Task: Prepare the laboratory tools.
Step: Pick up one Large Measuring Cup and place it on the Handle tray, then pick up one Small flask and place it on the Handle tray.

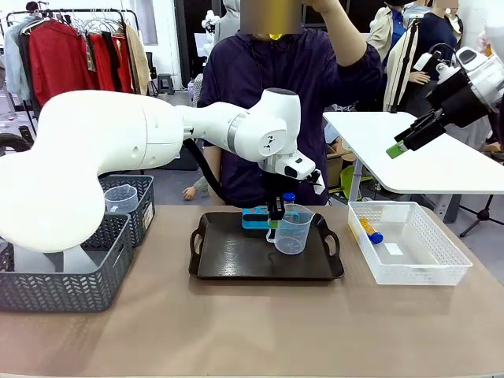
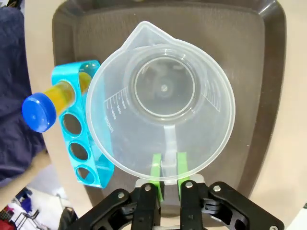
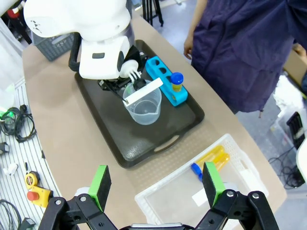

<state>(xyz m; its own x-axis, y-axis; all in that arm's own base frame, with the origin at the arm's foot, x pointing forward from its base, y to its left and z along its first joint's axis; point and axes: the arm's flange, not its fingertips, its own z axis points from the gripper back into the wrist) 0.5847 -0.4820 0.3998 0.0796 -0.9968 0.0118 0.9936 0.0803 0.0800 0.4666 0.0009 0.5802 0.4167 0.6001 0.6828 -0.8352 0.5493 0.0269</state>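
A clear measuring beaker [image 1: 293, 231] stands upright on the dark tray [image 1: 236, 264]. My left gripper [image 1: 276, 218] is shut on its handle. From above, the green pads [image 2: 155, 167] pinch the thin handle of the beaker [image 2: 160, 103]. Behind it lies a small blue tube rack [image 1: 255, 218] [image 2: 79, 143] holding one blue-capped tube of amber liquid [image 1: 289, 198] [image 2: 45, 108]. My right gripper [image 1: 403, 144] [image 3: 156, 184] hangs open and empty high over the right side. It looks down on the beaker [image 3: 142, 106] and rack [image 3: 165, 86].
A white mesh basket [image 1: 429, 260] [image 3: 177, 201] right of the tray holds blue-capped amber tubes [image 1: 369, 230] [image 3: 211, 158]. Grey baskets [image 1: 79, 276] stand at the left, one with a second clear beaker [image 1: 120, 197]. A person stands at the far edge.
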